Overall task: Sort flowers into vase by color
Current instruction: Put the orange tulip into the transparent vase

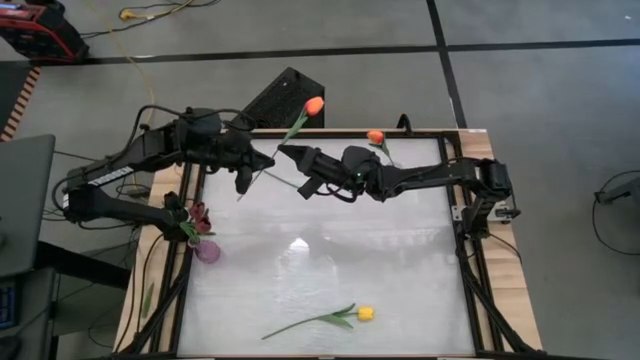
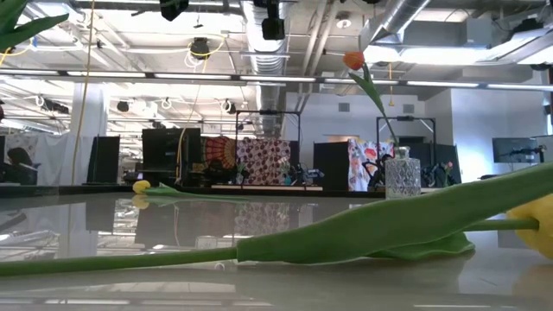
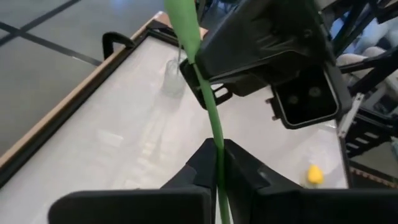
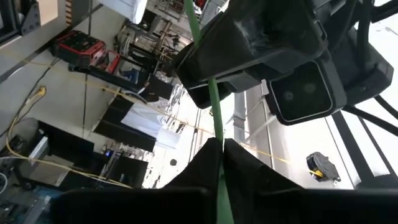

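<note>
Both grippers meet up in the air near the table's back edge. The left gripper (image 1: pixel 258 160) and the right gripper (image 1: pixel 287 152) each pinch the thin green stem of the orange tulip (image 1: pixel 313 104). Its head sticks out past the back edge. A yellow tulip (image 1: pixel 364 313) lies flat near the front.

Open tabletop (image 1: pixel 320 270) between far arms and near yellow tulip (image 1: pixel 363 313).
</note>
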Action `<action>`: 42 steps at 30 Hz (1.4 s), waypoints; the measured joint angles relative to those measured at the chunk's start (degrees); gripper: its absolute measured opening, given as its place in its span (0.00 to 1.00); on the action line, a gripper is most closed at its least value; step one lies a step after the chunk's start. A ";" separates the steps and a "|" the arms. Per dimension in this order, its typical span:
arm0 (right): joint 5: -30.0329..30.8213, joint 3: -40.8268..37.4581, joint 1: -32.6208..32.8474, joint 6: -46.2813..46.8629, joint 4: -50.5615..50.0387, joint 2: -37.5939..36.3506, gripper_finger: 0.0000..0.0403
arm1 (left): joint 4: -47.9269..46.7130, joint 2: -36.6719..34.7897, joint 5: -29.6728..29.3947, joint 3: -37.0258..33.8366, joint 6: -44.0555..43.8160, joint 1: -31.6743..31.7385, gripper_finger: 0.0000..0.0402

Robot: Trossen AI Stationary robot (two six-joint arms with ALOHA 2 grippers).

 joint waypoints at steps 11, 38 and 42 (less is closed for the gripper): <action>0.49 0.00 0.39 2.99 0.28 0.00 0.43 | 0.90 0.02 -5.18 0.00 -0.43 -0.07 0.00; -69.03 -0.02 -21.48 110.38 1.62 -2.49 0.54 | 11.29 -0.22 0.22 0.00 16.72 -1.35 0.00; -67.76 -0.02 -19.60 110.16 9.24 -0.21 0.54 | 11.78 0.41 -0.58 0.00 16.38 -1.57 0.00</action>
